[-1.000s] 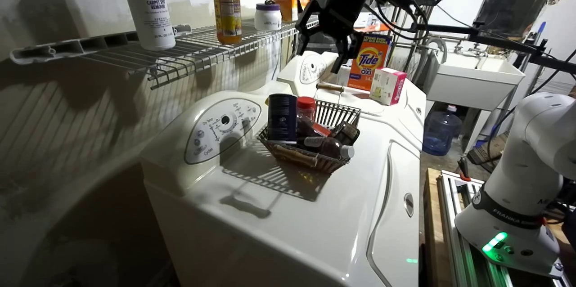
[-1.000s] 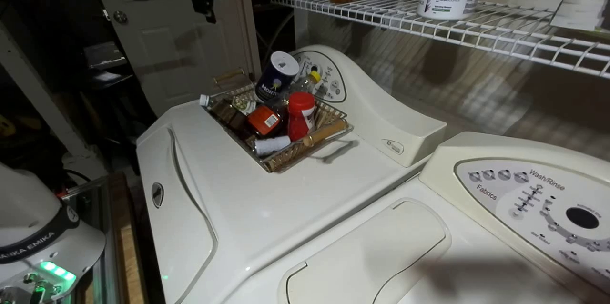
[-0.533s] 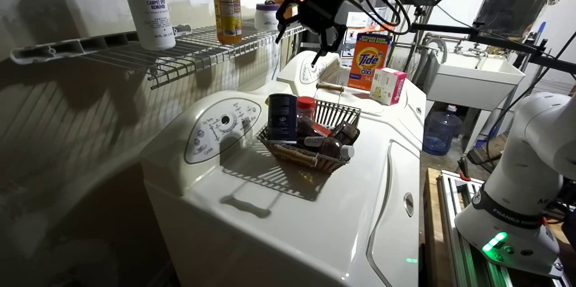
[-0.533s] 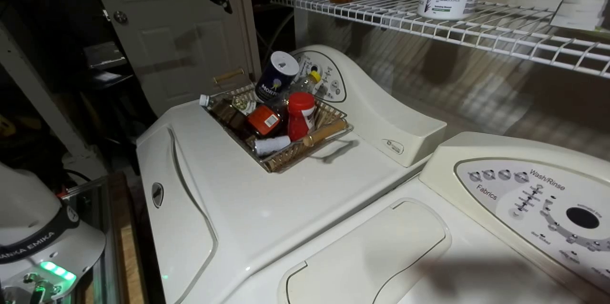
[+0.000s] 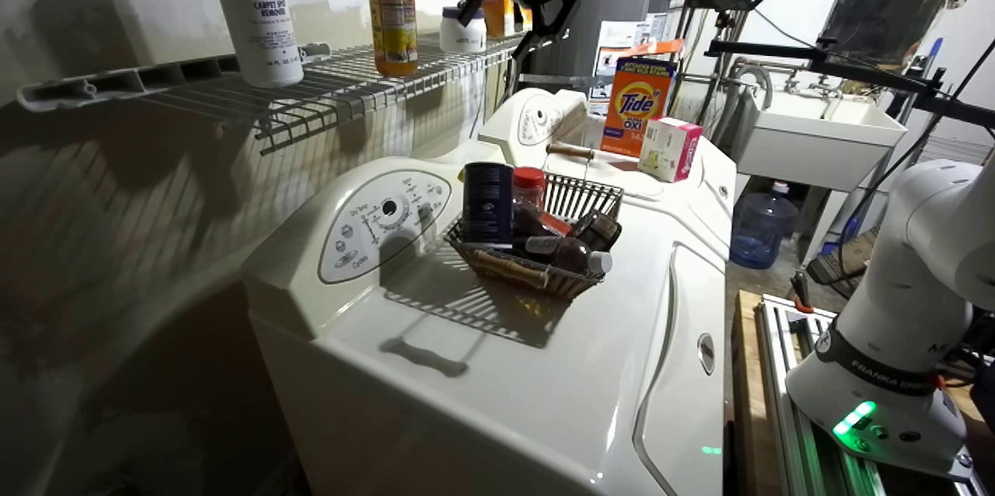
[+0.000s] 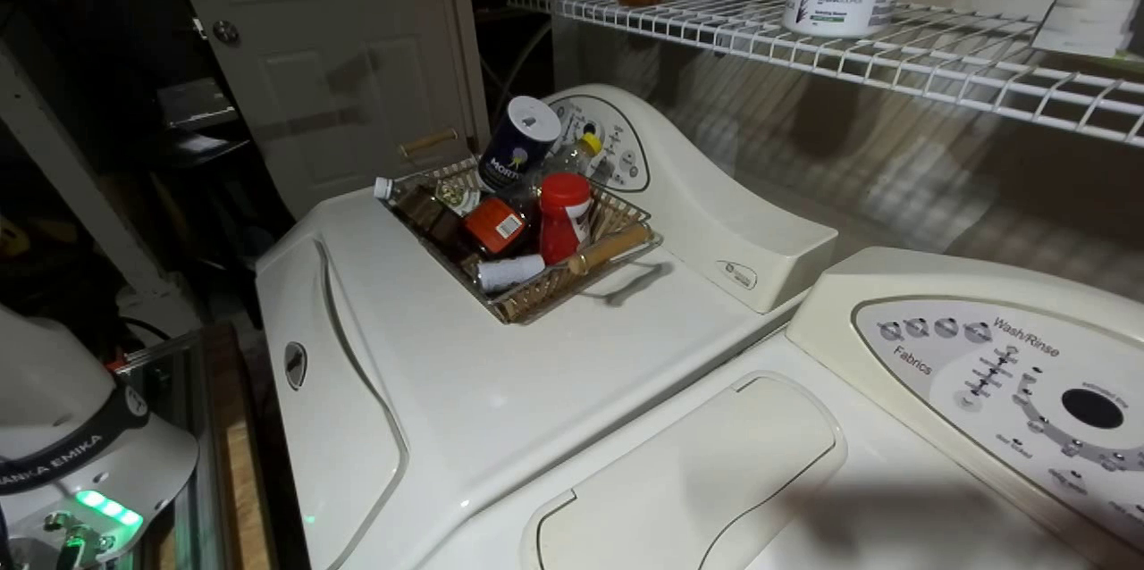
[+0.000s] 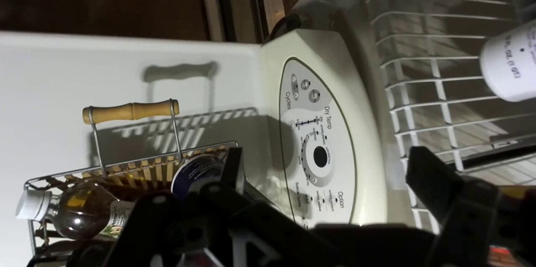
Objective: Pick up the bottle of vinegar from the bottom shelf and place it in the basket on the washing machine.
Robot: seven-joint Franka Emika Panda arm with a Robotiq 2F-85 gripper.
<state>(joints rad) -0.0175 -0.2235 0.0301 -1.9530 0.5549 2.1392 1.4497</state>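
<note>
Gripper: fingers spread wide, nothing between them. Target: bottle of vinegar, upright on the wire shelf near its front lip, long axis vertical, cap up. Key relation: in both exterior views the bottle lay to the shelf side of the gripper, apart from it; how much of the gap was depth could not be read. In the wrist view the shelf lay at picture right, and a yellowish patch behind the shelf-side finger was possibly the bottle's label, too hidden to be sure. Fingers slanted downward, whereas the bottle's axis called for a level approach across its body; judged that the gripper would have to tilt toward the shelf before closing in. Neighbours: white jar with purple lid near the bottle, overlapped by a finger in an exterior view, orange box beyond it, tall white bottle on the opposite side. Jar judged the likeliest obstacle to a sweep along the shelf; entry from the front edge looked safer. Basket sat lower, on the dryer, crowded with containers, so the set-down spot would need choosing.
</note>
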